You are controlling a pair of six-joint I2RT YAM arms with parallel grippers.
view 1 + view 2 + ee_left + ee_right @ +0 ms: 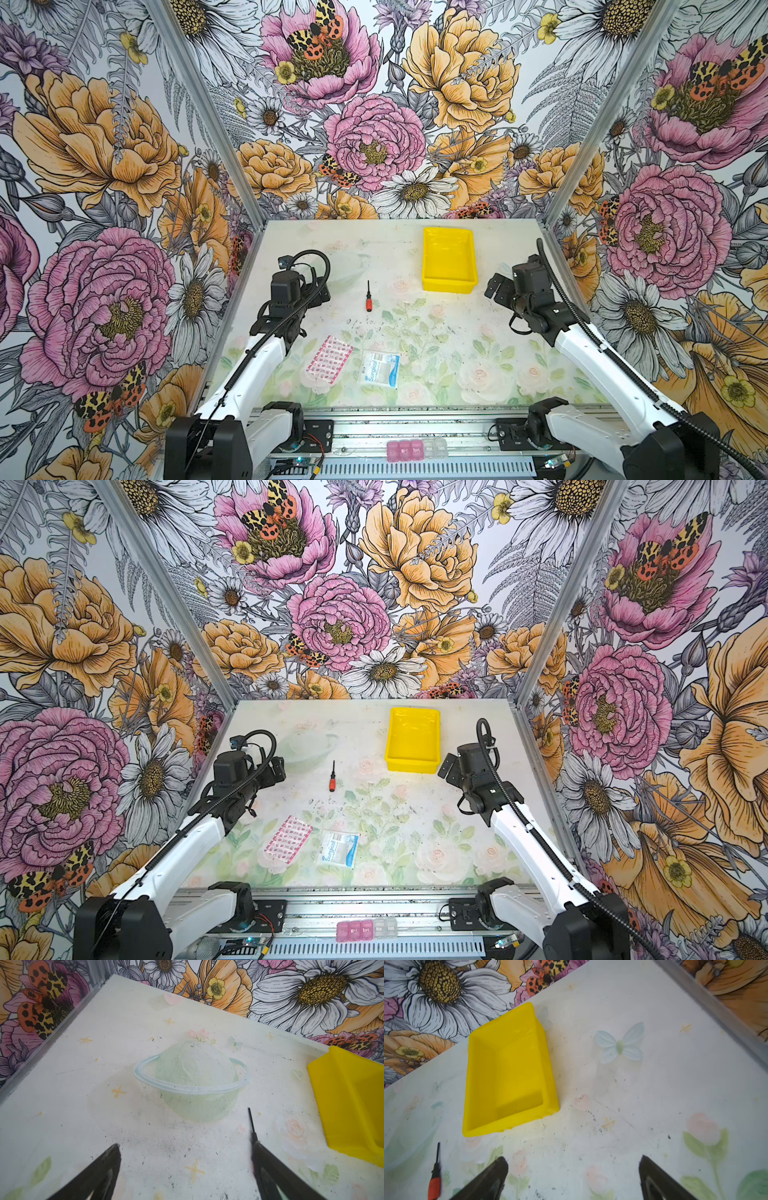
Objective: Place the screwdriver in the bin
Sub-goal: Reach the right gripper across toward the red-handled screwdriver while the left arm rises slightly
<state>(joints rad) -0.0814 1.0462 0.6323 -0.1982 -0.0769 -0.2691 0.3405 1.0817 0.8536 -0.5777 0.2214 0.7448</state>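
Bin [448,286]: yellow plastic, smooth, glossy sheen on inner walls.
Screwdriver [368,296]: orange-red plastic-looking handle, dark matt shaft.
Table [457,332]: matt printed surface, scuffed, dark specks.
Rail [415,430] along near edge: bare ribbed metal.
Sachet [380,369]: crinkled shiny film.

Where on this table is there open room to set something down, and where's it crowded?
Widest bare table: in front of the bin, between the white packet and the right arm. Also bare: the far strip left of the bin, behind the screwdriver. Crowded: near left, where the pink blister pack and packet lie beside the left arm.
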